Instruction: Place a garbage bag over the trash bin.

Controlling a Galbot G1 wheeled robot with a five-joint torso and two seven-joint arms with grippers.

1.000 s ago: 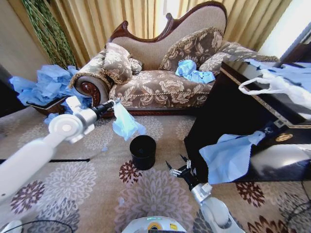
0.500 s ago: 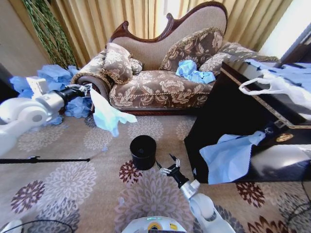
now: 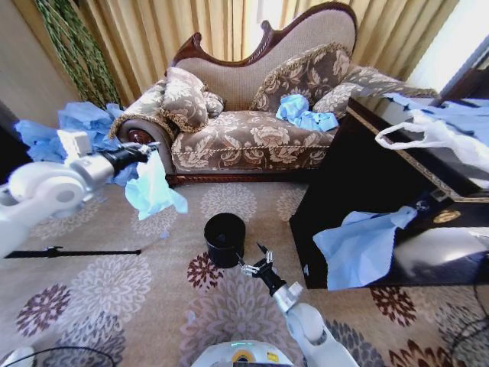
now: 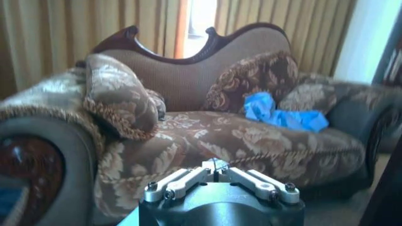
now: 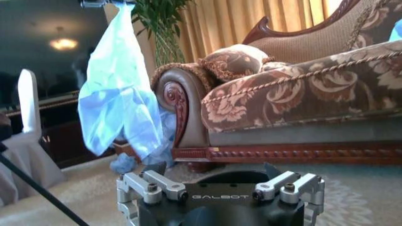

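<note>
The trash bin (image 3: 225,238) is a small black cylinder standing upright on the patterned carpet in front of the sofa. My left gripper (image 3: 145,149) is shut on the top of the garbage bag (image 3: 154,189). The light-blue film hangs crumpled in the air, to the left of the bin and higher than it. In the right wrist view the garbage bag (image 5: 119,108) dangles from the left gripper (image 5: 100,4). My right gripper (image 3: 256,264) is open, low over the carpet, just at the bin's near right side, holding nothing. The left gripper (image 4: 215,165) faces the sofa.
The sofa (image 3: 252,130) has a blue bag (image 3: 304,112) lying on it. A heap of blue bags (image 3: 65,130) lies at the left. The black table (image 3: 367,183) at the right carries a white handled bag (image 3: 435,134) and a large blue bag (image 3: 359,245). A black rod (image 3: 72,252) lies on the floor.
The left arm has swung the garbage bag from above and behind the bin out to the left. The right gripper has moved left, closer to the bin.
</note>
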